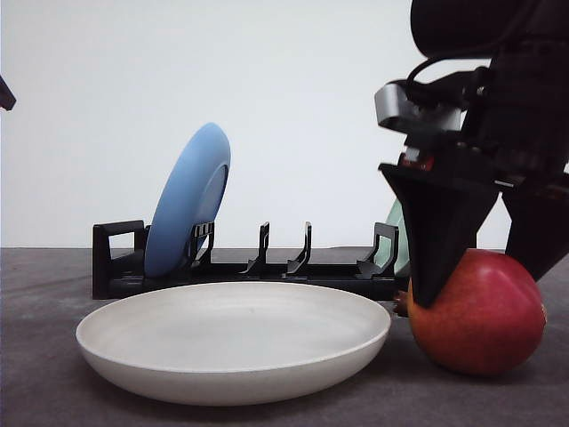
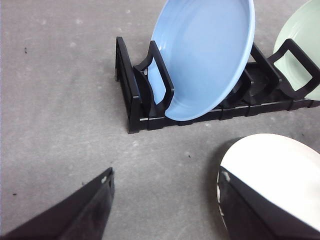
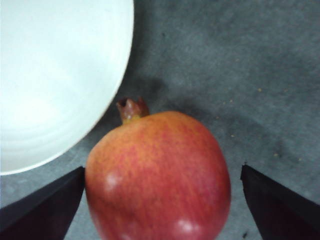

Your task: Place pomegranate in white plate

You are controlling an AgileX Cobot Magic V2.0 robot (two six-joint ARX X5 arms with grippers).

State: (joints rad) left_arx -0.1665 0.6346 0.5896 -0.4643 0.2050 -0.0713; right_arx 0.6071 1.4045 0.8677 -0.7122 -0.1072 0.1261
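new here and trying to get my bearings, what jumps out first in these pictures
The red pomegranate sits on the grey table at front right, with the right gripper open and its black fingers straddling the fruit. Just left of it lies the wide white plate, with nothing in it. Behind stands a black dish rack holding a blue plate upright on edge.

Pale green plate (image 1: pixel 397 238): mostly hidden behind right gripper (image 1: pixel 484 280). Pomegranate (image 3: pixel 157 175): lower part cut off by wrist view's edge.
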